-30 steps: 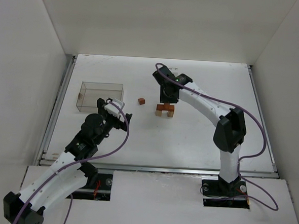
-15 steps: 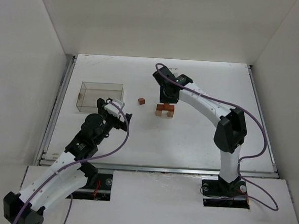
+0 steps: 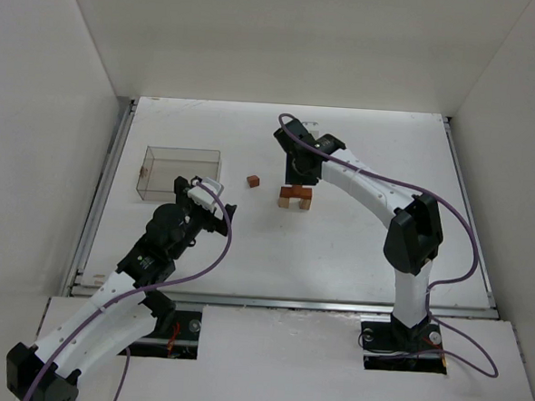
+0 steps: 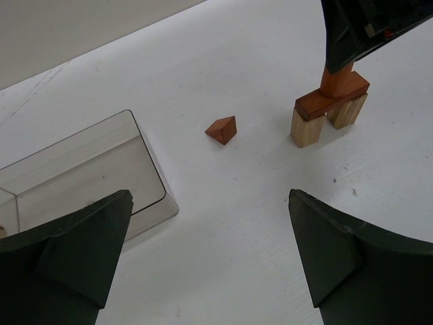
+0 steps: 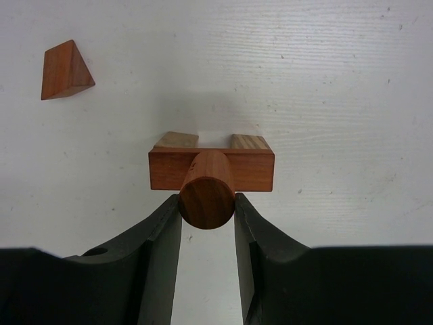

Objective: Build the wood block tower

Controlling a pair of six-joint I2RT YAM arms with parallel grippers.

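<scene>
The wood block tower (image 3: 295, 198) stands mid-table: two tan posts carry a reddish-brown bar (image 5: 252, 172). A reddish-brown cylinder (image 5: 207, 193) stands upright on the bar. My right gripper (image 5: 207, 203) is above the tower (image 4: 331, 108), shut on the cylinder, with a finger against each side. It also shows in the top view (image 3: 298, 177). A loose reddish-brown wedge (image 3: 253, 179) lies on the table left of the tower, and shows in both wrist views (image 4: 222, 129) (image 5: 64, 70). My left gripper (image 3: 211, 197) is open and empty, high over bare table (image 4: 210, 196).
A clear plastic box (image 3: 180, 172) sits at the left, just beyond my left gripper, also in the left wrist view (image 4: 81, 176). A small brown piece shows at its left end. White walls enclose the table on three sides.
The right gripper has stayed over the tower, still on the cylinder. The left arm and the loose wedge have not moved.
</scene>
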